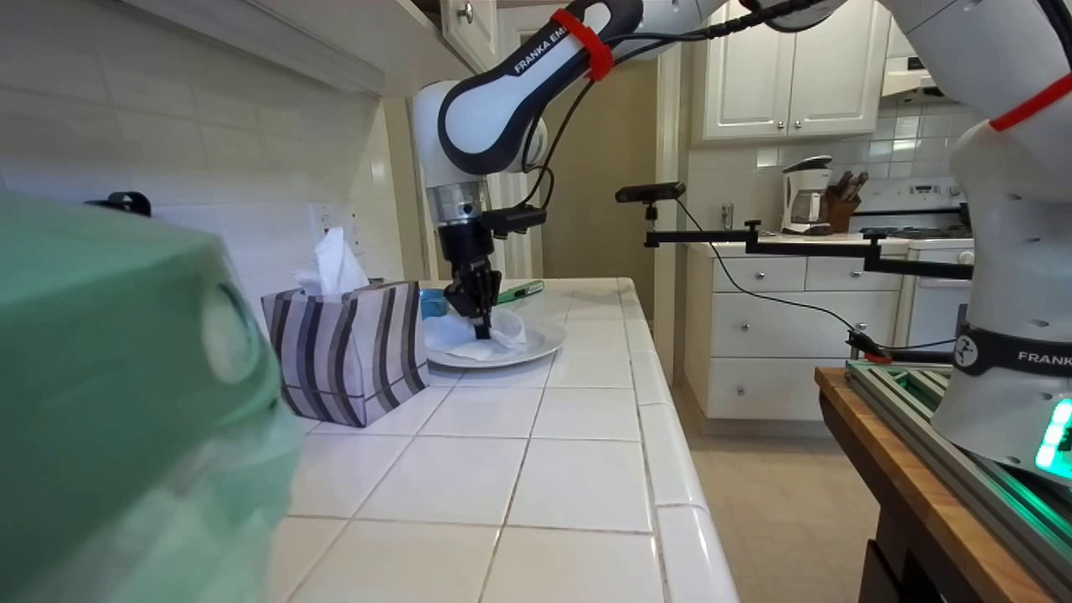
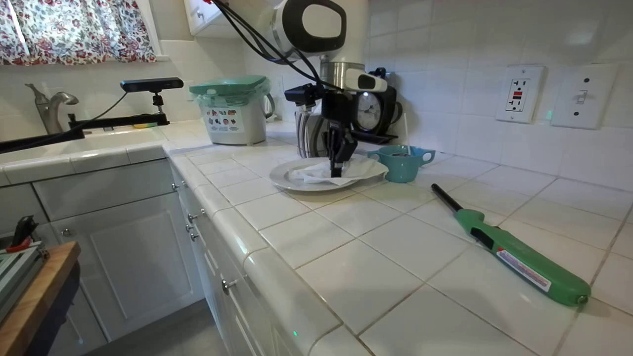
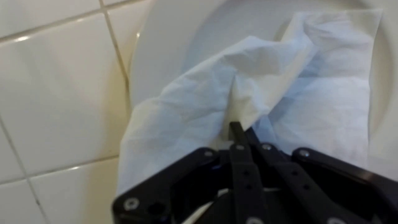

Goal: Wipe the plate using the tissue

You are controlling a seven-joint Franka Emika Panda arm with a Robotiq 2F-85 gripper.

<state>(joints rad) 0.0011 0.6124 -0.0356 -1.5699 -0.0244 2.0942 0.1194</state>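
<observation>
End effector [image 3: 243,129] is pinching a fold of the tissue [image 3: 189,109], which is lying spread across the plate [image 3: 164,59] on the counter [image 3: 56,96] and reaching its rim, so I'm worrying hard downward pressure during strokes could tear the tissue or skid the plate.

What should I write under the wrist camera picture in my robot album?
The black gripper pinches a crumpled white tissue on a pale round plate, with white tiles alongside.
</observation>
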